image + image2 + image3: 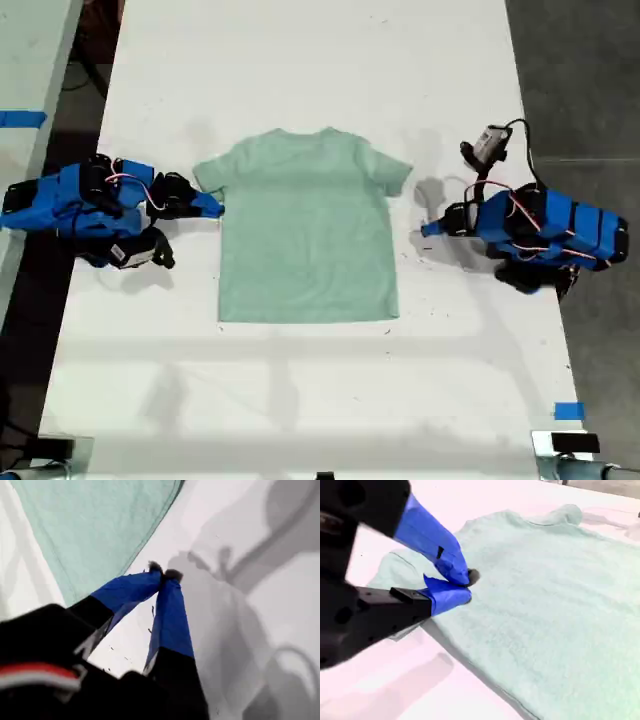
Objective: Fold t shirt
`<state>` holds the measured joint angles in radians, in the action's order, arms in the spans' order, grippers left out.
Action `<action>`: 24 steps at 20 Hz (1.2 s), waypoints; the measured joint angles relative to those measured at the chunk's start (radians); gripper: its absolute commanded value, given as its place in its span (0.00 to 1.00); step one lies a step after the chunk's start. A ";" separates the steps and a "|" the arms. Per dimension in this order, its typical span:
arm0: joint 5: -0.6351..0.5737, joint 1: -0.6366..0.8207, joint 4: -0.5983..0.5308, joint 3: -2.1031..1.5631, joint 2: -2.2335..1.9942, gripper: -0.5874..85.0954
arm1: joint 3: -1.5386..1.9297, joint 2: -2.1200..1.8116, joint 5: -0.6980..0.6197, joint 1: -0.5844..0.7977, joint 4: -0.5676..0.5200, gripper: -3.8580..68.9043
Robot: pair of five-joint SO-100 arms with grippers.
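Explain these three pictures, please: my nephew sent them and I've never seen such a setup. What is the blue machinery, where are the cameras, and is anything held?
The blue machines are my two small robot arms, each ending in a two-fingered hand. The exterior view looks straight down on a white table, where a pale mint-green t-shirt lies flat and unfolded. The other two pictures come from cameras riding on the hands. My first hand, at the exterior view's right, is shut on nothing, over bare table beside the shirt. My second hand, at the exterior view's left, is shut at a sleeve; whether it pinches cloth, I cannot tell.
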<state>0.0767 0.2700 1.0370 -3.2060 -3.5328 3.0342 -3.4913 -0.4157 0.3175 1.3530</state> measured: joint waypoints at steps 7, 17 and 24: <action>0.000 0.000 0.000 0.000 0.000 0.01 | 0.000 0.000 0.000 -0.015 0.000 0.08; -0.017 0.021 0.000 0.000 0.000 0.01 | -0.167 0.187 0.002 0.009 0.092 0.07; -0.020 0.025 0.000 0.000 0.000 0.01 | -0.844 0.963 -0.110 0.201 0.175 0.36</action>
<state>0.0568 0.2945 1.0370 -3.2060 -3.5328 2.1905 -2.5280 -0.5262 0.5185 1.5278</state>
